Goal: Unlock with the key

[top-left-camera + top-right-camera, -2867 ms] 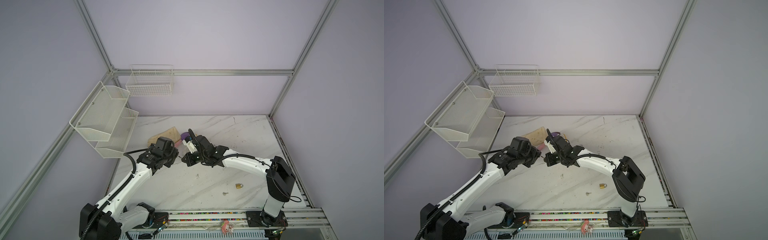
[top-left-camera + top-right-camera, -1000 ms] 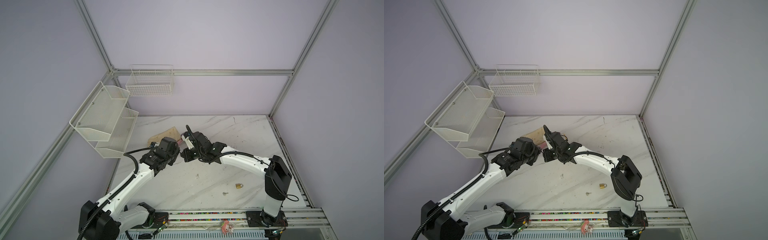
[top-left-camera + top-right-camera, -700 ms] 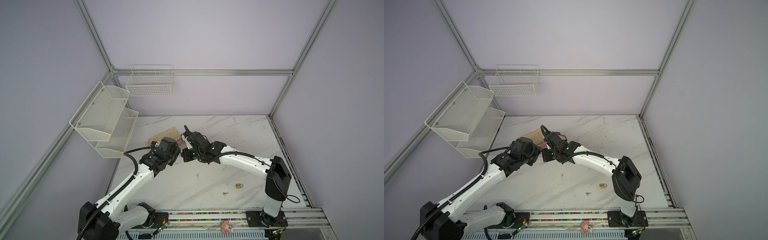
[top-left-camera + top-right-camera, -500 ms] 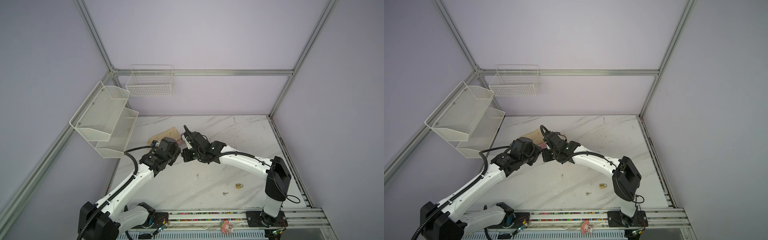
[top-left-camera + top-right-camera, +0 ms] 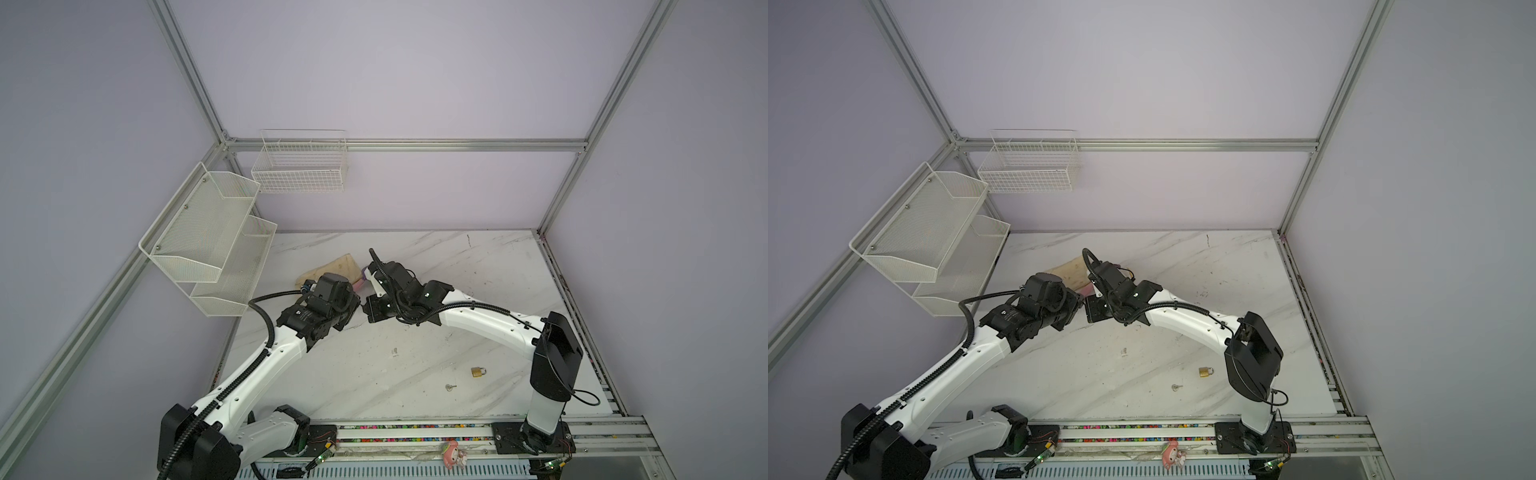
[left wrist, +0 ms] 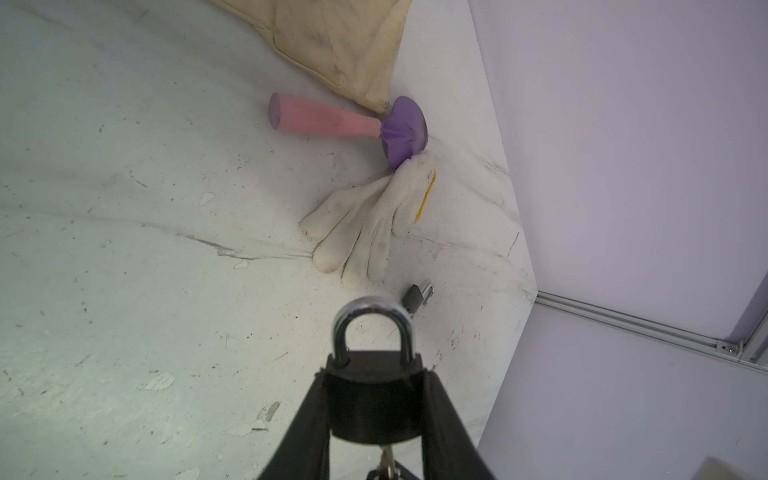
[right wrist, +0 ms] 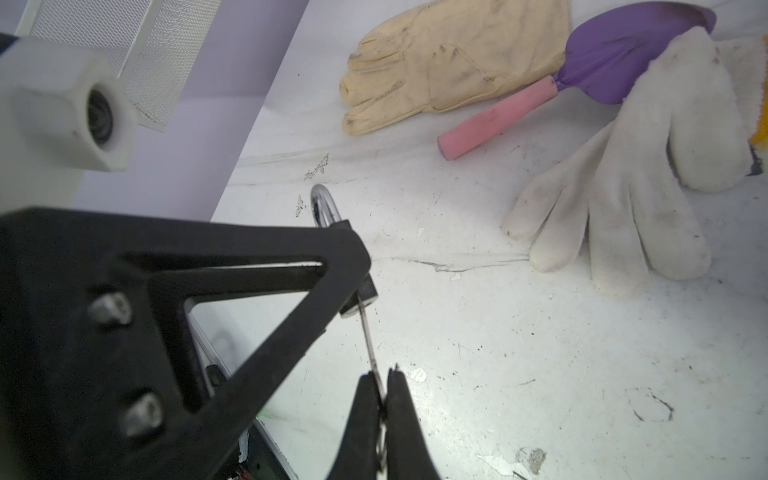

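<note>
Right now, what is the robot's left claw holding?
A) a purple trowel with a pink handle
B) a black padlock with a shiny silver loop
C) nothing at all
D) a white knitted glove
B: the left gripper clamps the black padlock with a shiny silver loop, the right gripper pinches a thin metal key; the pink-handled purple trowel and white knitted glove lie on the table.

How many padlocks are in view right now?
3: a black padlock in the left claw, a small dark padlock beside the white glove, a brass padlock near the right arm. Others may be hidden.
</note>
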Tool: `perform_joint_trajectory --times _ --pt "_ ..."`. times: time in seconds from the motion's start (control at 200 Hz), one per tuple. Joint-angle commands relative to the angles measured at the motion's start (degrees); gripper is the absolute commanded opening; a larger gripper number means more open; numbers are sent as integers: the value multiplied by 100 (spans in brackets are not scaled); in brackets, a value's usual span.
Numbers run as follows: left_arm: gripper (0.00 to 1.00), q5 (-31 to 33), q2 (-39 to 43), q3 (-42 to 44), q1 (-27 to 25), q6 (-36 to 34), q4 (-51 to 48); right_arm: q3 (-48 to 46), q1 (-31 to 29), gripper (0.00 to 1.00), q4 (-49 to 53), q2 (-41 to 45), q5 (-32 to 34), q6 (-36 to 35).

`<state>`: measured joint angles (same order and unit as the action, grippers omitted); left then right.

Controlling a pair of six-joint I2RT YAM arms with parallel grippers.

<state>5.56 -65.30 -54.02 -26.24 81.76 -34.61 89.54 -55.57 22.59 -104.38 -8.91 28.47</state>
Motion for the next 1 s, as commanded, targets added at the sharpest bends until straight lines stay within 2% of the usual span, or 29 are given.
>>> perform_joint_trajectory --times 0.0,0.25,0.415,0.53,0.68,0.81,1.0 --pt "0 -49 -52 360 58 -271 -1128 256 230 0 -818 376 365 18" --pt "0 -67 25 322 158 -210 -1023 85 230 0 -786 449 380 53" --pt "0 -119 109 266 183 358 -533 -367 137 0 -1066 584 504 289" --pt "0 -290 193 354 180 904 224 -765 -79 0 -1376 776 1120 459" --pt "0 -369 191 236 176 1342 570 -1357 -195 0 -2053 868 1590 660" --pt "0 -363 249 188 149 1582 630 -1602 -328 0 -2608 875 2261 474" --pt "0 -228 342 205 137 1704 881 -1845 -333 0 -3002 961 1676 299"
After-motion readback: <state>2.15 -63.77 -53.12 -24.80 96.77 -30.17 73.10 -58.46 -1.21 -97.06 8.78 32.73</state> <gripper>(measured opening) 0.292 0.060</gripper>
